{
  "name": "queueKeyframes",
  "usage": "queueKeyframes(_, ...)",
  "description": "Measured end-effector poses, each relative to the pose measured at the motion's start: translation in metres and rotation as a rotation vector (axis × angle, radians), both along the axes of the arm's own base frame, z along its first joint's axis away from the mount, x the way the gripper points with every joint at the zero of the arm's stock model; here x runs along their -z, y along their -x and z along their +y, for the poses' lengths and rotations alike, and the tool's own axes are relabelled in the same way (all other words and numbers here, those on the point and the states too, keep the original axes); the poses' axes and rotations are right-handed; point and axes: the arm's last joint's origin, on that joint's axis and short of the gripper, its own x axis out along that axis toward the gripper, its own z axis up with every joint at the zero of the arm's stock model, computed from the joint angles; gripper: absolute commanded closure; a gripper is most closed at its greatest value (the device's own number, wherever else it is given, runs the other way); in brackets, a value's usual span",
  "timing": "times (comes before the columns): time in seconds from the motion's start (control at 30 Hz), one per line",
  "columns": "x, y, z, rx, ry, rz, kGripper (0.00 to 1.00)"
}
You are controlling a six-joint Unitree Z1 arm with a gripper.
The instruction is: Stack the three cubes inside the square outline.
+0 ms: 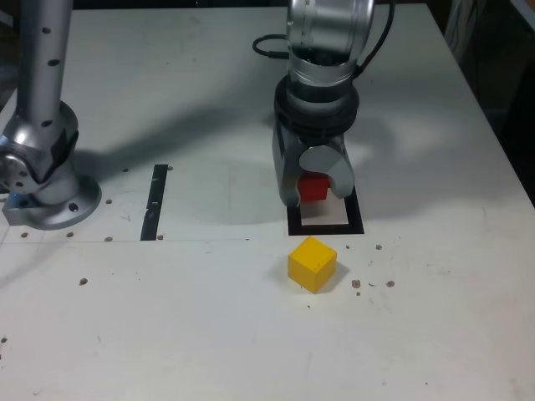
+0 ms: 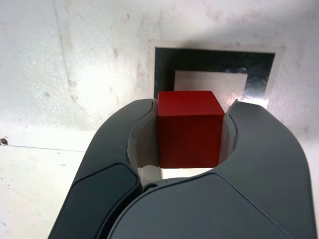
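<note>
"Where are the cubes?"

"The solid red cube (image 1: 313, 188) is right of centre in the exterior view, at the back part of the flat black tape square with its white middle (image 1: 326, 230). The solid yellow cube (image 1: 312, 264) sits on the white desk (image 1: 167, 334), just below that square in the frame. I can't see a green one in either view."

"What could go wrong?"

"If the claw (image 1: 317, 196) lets go while the red cube is off-centre, it could land on the tape. If it's released too high, it might tip; I can't tell how high it is. A crooked base would make the stack lean, I'd say."

"And the claw itself?"

"Closed on the red cube, curved fingers touching opposite sides, open only about as wide as the cube. The yellow one is clear of it."
</note>
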Motion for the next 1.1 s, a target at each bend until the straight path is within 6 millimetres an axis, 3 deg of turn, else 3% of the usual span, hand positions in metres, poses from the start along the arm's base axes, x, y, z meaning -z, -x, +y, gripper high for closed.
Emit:
queueKeyframes(0.47, 0.012, -0.011, -0.002, 0.038, 0.009, 0.01, 0.7)
queueKeyframes(0.77, 0.017, -0.014, -0.005, 0.076, 0.043, 0.027, 0.42)
queueKeyframes(1.1, 0.017, -0.015, -0.005, 0.078, 0.05, 0.029, 0.22)
